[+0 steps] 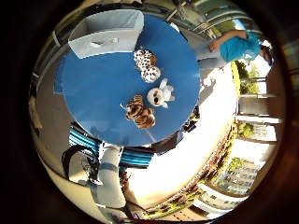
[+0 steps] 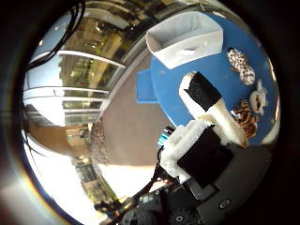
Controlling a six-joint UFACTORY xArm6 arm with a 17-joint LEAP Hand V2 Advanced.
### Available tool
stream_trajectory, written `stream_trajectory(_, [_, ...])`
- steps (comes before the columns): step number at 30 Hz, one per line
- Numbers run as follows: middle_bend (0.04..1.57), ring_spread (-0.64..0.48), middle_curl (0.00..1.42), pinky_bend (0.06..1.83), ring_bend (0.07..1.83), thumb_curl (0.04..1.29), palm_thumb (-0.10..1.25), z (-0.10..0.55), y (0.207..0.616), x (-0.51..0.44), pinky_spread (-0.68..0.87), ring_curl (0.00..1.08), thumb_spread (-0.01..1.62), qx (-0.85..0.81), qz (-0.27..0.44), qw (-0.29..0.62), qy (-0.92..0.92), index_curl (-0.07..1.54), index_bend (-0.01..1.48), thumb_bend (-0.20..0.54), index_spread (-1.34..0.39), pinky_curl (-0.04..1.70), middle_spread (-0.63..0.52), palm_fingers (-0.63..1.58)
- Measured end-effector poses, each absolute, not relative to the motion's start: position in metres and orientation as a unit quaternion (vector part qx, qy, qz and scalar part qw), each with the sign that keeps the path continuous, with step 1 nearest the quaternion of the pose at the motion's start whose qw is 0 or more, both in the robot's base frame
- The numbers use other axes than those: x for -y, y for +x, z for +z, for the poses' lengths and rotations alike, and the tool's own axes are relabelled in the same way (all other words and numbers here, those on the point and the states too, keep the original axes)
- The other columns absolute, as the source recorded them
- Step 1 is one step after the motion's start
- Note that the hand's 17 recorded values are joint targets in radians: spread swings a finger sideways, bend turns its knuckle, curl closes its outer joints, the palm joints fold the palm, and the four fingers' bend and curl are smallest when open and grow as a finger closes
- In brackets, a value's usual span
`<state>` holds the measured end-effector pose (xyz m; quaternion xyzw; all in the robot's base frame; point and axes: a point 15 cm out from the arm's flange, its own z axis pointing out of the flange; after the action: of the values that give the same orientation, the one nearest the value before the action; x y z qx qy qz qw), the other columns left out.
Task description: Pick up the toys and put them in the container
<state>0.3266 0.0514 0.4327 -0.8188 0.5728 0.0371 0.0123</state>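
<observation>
My hand [image 2: 206, 126] high above table [image 1: 93, 88], finger straight, holding nothing. Tiger toy [image 1: 140, 112] nearest, white toy [image 1: 160, 94] just beside, spotted toy [image 1: 147, 64] next, container [image 1: 105, 32] at far edge. Descend over tiger, curl fingers around body. Round blue table, sunny outdoor terrace.

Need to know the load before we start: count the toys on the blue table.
3, in a row on the blue table: spotted toy nearest the white container, white toy in the middle, tiger toy farthest. None appear hidden.
</observation>
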Motion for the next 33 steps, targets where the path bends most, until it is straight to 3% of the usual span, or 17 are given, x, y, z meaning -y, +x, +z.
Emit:
stream_trajectory(15, [0.16,0.25,0.29,0.35,0.22,0.37,0.70,0.411,0.422,0.088,0.41,0.32,1.25,-0.621,0.060,-0.055,-0.780,0.36,0.17,-0.019,-0.22,0.21,0.01,0.31])
stream_trajectory(33, [0.16,0.23,0.30,0.36,0.24,0.38,0.65,0.278,0.443,0.156,0.38,0.32,1.20,-0.619,0.162,-0.132,-0.757,0.32,0.18,-0.024,-0.20,0.22,0.03,0.14])
